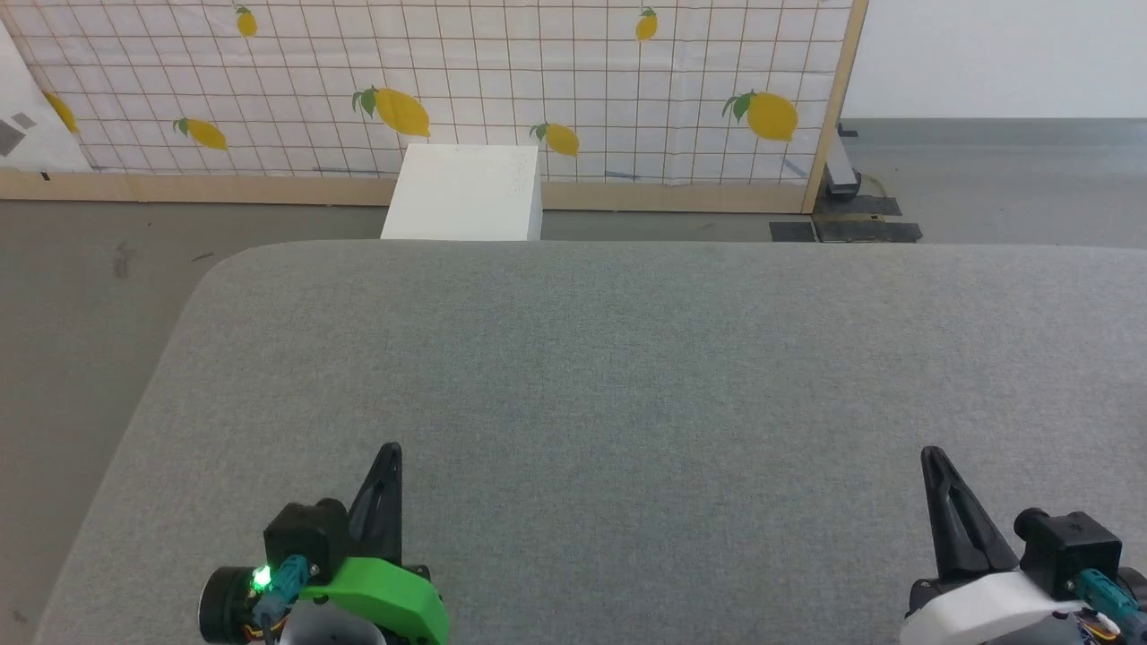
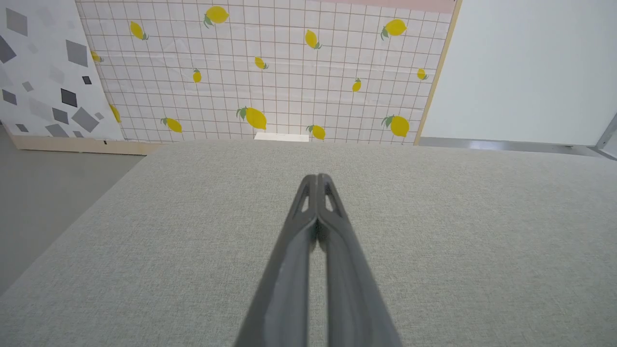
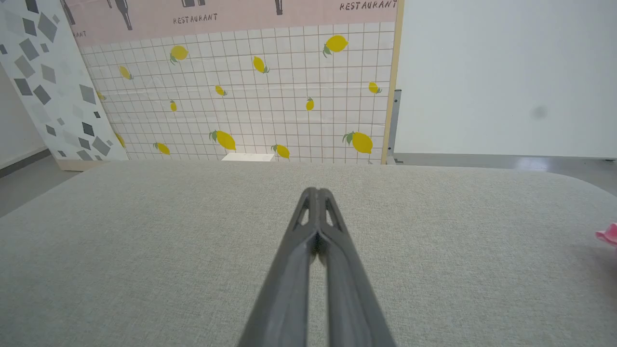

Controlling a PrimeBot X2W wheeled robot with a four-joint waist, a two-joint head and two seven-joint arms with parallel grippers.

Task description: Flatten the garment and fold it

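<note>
Now – left claw [image 2: 316, 177] pinched together, empty | right claw [image 3: 318, 191] likewise, empty | garment [image 3: 608, 237] well apart from it

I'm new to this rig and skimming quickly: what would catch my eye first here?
The lemon-print panel stands behind the grey table. The left gripper and right gripper sit over its near edge, fingers shut. A sliver of pink fabric peeks in at the right wrist view's right edge.

grippers: 2 (left gripper [image 1: 388, 451], right gripper [image 1: 930, 455]), each with 2 dark fingers | grey padded table [image 1: 627, 358]: 1 | white box [image 1: 466, 193]: 1 | lemon-print grid panel [image 1: 538, 72]: 1 | grey-diamond panel [image 2: 43, 72]: 1 | garment [image 3: 608, 236]: 1, seen as a pink scrap at the right wrist view's edge
</note>
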